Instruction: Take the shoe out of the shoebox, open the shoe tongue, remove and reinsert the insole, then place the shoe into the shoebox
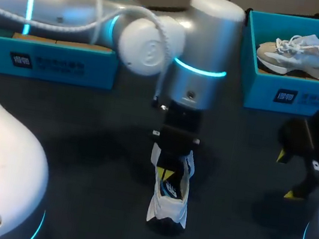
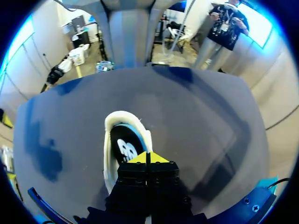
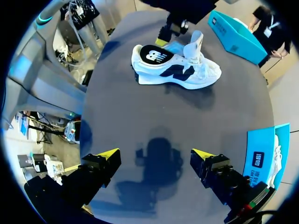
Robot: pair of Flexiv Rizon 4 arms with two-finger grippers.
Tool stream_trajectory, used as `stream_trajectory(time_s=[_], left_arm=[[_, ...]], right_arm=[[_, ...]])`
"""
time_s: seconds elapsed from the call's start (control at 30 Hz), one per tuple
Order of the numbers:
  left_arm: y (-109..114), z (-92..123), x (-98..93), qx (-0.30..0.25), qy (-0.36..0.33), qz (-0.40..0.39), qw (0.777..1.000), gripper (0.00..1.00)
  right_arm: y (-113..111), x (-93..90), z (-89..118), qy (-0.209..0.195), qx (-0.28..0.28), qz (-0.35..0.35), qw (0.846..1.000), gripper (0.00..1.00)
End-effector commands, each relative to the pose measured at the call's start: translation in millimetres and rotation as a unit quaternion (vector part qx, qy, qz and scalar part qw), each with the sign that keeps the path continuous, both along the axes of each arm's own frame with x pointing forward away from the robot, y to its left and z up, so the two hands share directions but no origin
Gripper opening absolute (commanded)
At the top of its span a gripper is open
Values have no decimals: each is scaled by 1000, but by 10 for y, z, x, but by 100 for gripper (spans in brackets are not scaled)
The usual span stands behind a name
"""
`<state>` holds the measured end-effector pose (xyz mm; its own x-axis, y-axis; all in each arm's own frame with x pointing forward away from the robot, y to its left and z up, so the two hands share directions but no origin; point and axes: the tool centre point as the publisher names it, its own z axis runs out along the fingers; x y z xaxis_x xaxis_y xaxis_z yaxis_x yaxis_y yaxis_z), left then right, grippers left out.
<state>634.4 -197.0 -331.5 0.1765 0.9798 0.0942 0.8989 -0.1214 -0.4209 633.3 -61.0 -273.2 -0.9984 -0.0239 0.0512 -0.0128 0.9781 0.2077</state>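
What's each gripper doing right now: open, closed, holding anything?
Left gripper: closed, tips at the insole in the shoe; a grip on it cannot be told.
Right gripper: open, holding nothing.

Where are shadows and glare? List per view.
Head view: bright highlights on the left arm, which hides part of the shoe. Right wrist view: the open right gripper throws a dark shadow on the table ahead of its fingers. Left wrist view: pale reflections on the table beside the shoe.

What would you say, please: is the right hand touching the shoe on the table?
Apart. The right wrist view shows the right hand open above bare table, the shoe lying well ahead of it.
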Motion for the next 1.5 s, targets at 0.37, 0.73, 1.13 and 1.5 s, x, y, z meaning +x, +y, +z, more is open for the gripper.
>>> stream_trajectory(time_s=[0.37, 0.73, 1.13, 1.5], left_arm=[[-41, -267, -23, 81, -3, -50, 995, 0], [-35, -490, -61, 56, 18, -35, 998, 0], [-51, -705, -124, 34, 9, -15, 999, 0], [-82, -210, -127, -2, 31, -3, 1000, 0]], right_arm=[[-6, -15, -6, -1, 0, 0, 1000, 100], [-6, -15, -6, -1, 0, 0, 1000, 100], [-6, -15, -6, -1, 0, 0, 1000, 100], [-6, -15, -6, -1, 0, 0, 1000, 100]])
